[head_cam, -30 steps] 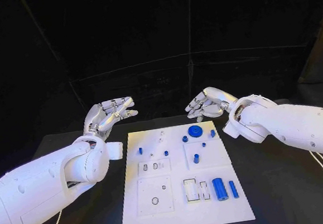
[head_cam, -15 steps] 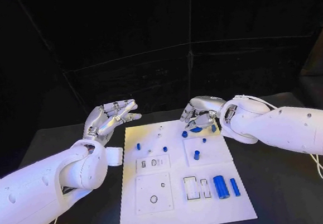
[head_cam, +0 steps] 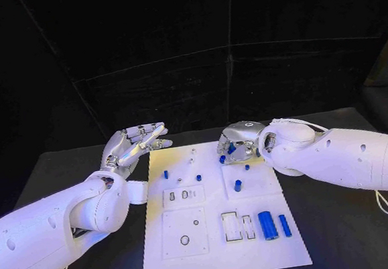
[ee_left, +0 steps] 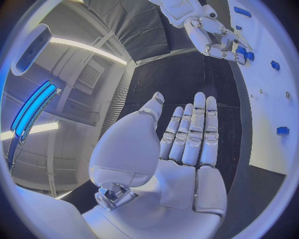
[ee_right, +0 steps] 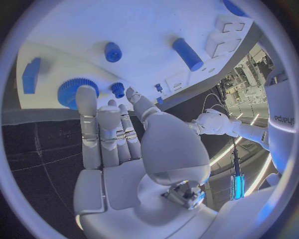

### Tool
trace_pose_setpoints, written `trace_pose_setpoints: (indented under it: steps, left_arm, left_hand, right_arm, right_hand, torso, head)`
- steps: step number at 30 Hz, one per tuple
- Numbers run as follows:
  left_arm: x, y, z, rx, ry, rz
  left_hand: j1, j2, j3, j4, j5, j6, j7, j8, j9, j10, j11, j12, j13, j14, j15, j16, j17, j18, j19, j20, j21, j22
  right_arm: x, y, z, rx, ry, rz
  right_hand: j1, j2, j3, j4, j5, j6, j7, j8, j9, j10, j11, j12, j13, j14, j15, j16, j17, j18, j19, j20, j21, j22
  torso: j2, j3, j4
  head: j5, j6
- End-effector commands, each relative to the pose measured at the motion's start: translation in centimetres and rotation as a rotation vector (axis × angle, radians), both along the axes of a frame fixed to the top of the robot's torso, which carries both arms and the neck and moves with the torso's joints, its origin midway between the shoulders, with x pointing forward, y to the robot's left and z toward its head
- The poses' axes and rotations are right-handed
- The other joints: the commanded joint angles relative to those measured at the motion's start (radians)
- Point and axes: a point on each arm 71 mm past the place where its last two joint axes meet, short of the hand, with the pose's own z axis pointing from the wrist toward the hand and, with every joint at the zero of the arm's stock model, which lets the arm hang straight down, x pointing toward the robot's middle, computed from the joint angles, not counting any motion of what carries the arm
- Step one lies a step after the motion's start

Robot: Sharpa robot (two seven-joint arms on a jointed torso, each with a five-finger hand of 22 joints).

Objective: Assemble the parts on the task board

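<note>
The white task board [head_cam: 225, 252] lies in the middle of the table with small blue parts on it. My right hand [head_cam: 237, 143] hovers over the board's far right corner and holds nothing. In the right wrist view its fingers [ee_right: 102, 132] stretch toward a large blue gear [ee_right: 76, 91] and a small gear [ee_right: 117, 88]. My left hand [head_cam: 137, 142] floats beside the board's far left corner, with fingers apart and nothing in it. Two blue cylinders [head_cam: 266, 224] lie at the near right, and short pegs [head_cam: 166, 175] stand further back.
The board has white blocks with cut-out slots [head_cam: 186, 239] on its near half. Black table [head_cam: 73, 172] surrounds the board on all sides. The left wrist view shows my left hand [ee_left: 168, 154] flat, and my right hand [ee_left: 212, 35] above the board's blue parts.
My right hand has come in and down over the board's far right corner, now covering the blue gear in the head view. The left hand has hardly moved.
</note>
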Motion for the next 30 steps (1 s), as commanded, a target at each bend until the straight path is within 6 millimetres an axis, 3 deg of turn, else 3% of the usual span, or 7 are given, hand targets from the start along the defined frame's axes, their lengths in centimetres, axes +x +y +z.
trace_pose_setpoints:
  steps: [1,15,21,30]
  left_arm:
    - [-0.08,-0.26,0.19,-0.005,-0.009,-0.025]
    - [0.02,0.1,0.15,-0.001,-0.006,-0.018]
    - [0.06,0.04,0.11,-0.001,-0.004,-0.02]
    - [0.08,0.01,0.09,0.0,-0.002,-0.021]
  left_hand:
    - [-0.006,0.005,-0.002,-0.007,0.004,-0.003,0.012,-0.005,-0.001,-0.002,0.005,-0.005,-0.002,-0.004,0.005,-0.005,0.001,0.006,0.007,-0.001,0.003,-0.001]
    - [-0.006,0.005,-0.003,-0.007,0.004,-0.003,0.012,-0.005,-0.001,-0.003,0.005,-0.006,-0.001,-0.004,0.005,-0.007,0.001,0.006,0.009,-0.001,0.003,-0.002]
    - [-0.006,0.005,-0.003,-0.008,0.004,-0.004,0.013,-0.006,-0.001,-0.004,0.006,-0.007,-0.002,-0.005,0.005,-0.008,0.001,0.006,0.01,-0.001,0.003,-0.002]
    - [-0.006,0.006,-0.003,-0.009,0.004,-0.004,0.014,-0.007,-0.001,-0.005,0.006,-0.008,-0.002,-0.005,0.006,-0.009,0.002,0.006,0.011,0.0,0.003,-0.002]
  right_arm:
    - [0.24,-0.06,-0.08,-0.063,-0.008,-0.014]
    - [0.38,0.22,-0.03,-0.059,-0.021,-0.012]
    - [0.48,0.19,-0.18,-0.069,-0.007,-0.014]
    - [0.47,0.55,-0.28,-0.072,0.007,-0.006]
  right_hand:
    - [0.001,-0.004,0.008,-0.001,-0.003,-0.006,0.001,-0.003,0.001,-0.001,-0.001,0.004,0.001,0.023,0.001,0.025,0.025,-0.011,0.011,0.002,0.029,0.035]
    - [-0.007,0.013,0.026,0.004,-0.002,-0.002,0.001,-0.002,0.001,0.008,-0.001,0.013,0.0,0.02,0.002,0.09,0.084,-0.018,0.014,0.005,0.092,0.103]
    - [-0.009,0.029,0.049,0.006,-0.008,0.018,0.001,0.003,0.003,0.041,-0.007,0.026,0.001,0.026,-0.001,0.145,0.145,-0.028,0.033,0.003,0.149,0.178]
    - [-0.018,0.031,0.064,0.008,-0.015,0.033,0.0,0.004,0.003,0.057,-0.009,0.027,0.0,0.024,-0.002,0.17,0.166,-0.032,0.035,0.002,0.176,0.207]
  torso:
    - [0.006,-0.0004,0.0026]
    - [0.009,-0.0005,0.0008]
    - [0.011,-0.0007,0.0005]
    - [0.014,-0.0012,0.0024]
  head:
    - [0.001,-0.001]
    - [0.005,-0.002]
    - [0.005,-0.004]
    - [0.007,-0.009]
